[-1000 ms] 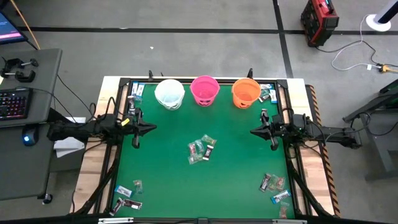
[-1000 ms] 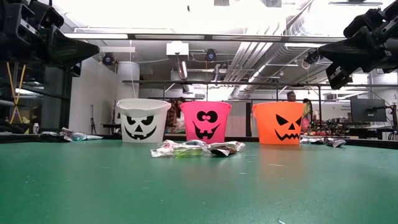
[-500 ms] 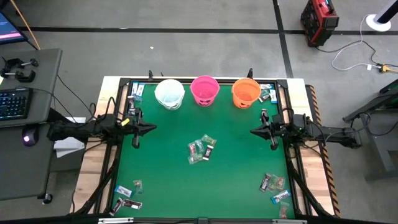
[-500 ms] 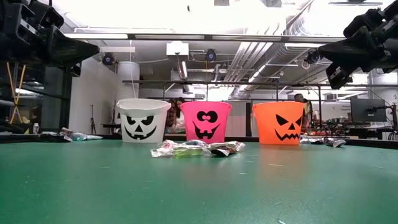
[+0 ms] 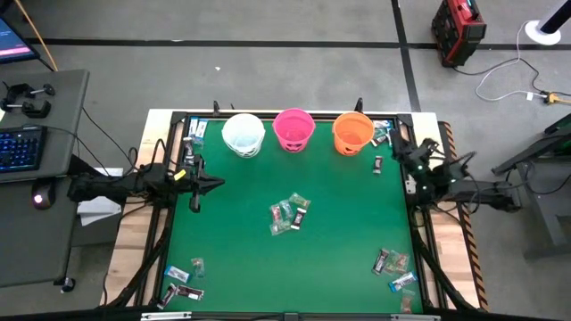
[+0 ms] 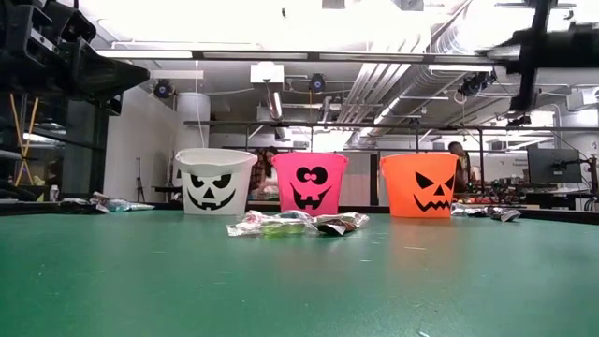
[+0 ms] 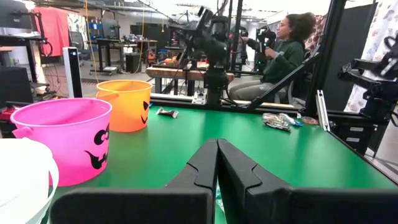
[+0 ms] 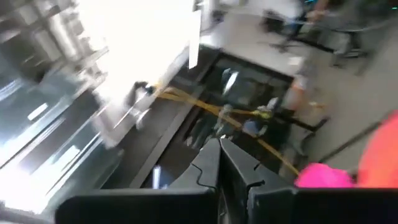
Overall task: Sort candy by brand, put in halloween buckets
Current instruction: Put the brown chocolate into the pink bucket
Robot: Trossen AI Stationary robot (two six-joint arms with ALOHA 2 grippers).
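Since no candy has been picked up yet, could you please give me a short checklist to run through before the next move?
1. Three round plastic buckets upright in a row, white, pink, orange: ok.
2. Left gripper shut and empty, near the table's left edge: ok.
3. Right gripper shut and empty, turned toward the far right corner: ok.
4. Central pile of small wrapped candy free of both arms: ok.
5. Loose dark wrapped candy lies near the orange bucket, outside it: ok.
6. Brands on the wrappers readable for sorting: cannot tell.
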